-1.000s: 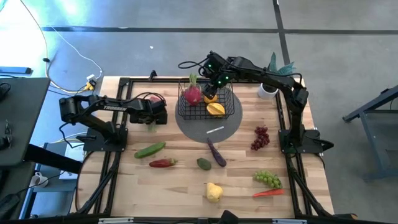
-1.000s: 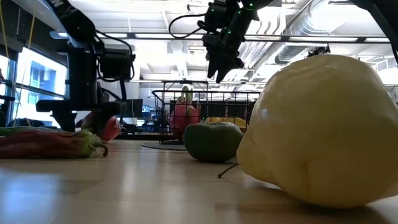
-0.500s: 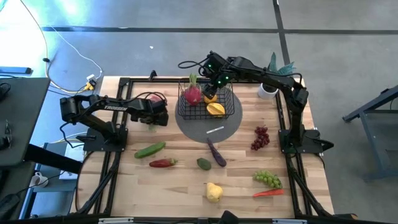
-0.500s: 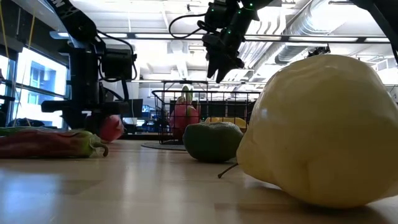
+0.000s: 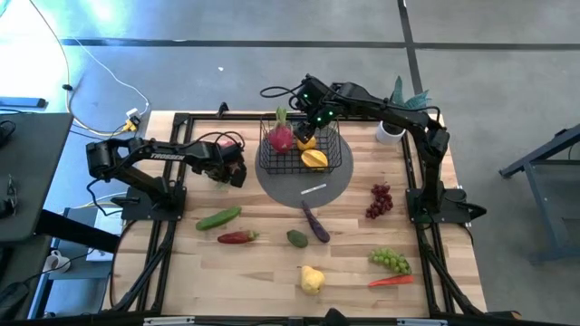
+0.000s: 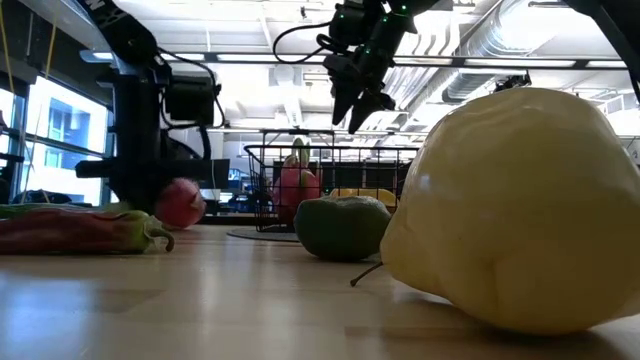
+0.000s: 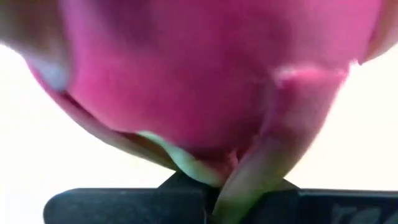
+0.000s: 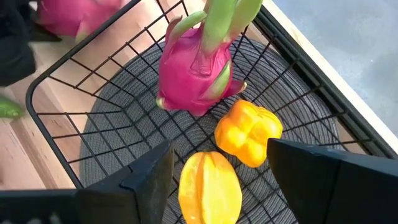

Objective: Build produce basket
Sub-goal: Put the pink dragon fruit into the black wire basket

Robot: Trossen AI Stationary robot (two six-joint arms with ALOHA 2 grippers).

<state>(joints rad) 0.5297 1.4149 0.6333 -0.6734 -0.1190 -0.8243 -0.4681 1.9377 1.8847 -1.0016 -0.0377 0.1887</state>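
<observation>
A pink dragon fruit (image 5: 225, 142) lies at the table's far left, and my left gripper (image 5: 234, 170) is shut on it. In the left wrist view the fruit (image 7: 199, 74) fills the picture. The black wire basket (image 5: 304, 149) stands on a round grey mat (image 5: 304, 188). It holds a second dragon fruit (image 8: 196, 68), an orange pepper (image 8: 247, 132) and a yellow star fruit (image 8: 208, 186). My right gripper (image 8: 217, 177) hangs open above the basket, touching nothing. My left gripper pinches a green-tipped leaf scale (image 7: 239, 177) that sticks out of the dragon fruit's end between its two fingers. The fingers come down almost straight from above. The fruit (image 6: 181, 204) sits down at tabletop height; whether it is clear of the wood I cannot tell.
Loose on the near half lie a cucumber (image 5: 218, 218), red chilli (image 5: 236, 237), green fruit (image 5: 297, 238), eggplant (image 5: 315, 222), yellow pear (image 5: 312, 279), red grapes (image 5: 379, 201), green grapes (image 5: 390, 261) and carrot (image 5: 391, 281). A potted plant (image 5: 394, 127) stands far right.
My left gripper has shut on the dragon fruit at the far left, and the fruit has shifted a little toward the basket and turned. My right gripper has held still above the basket.
</observation>
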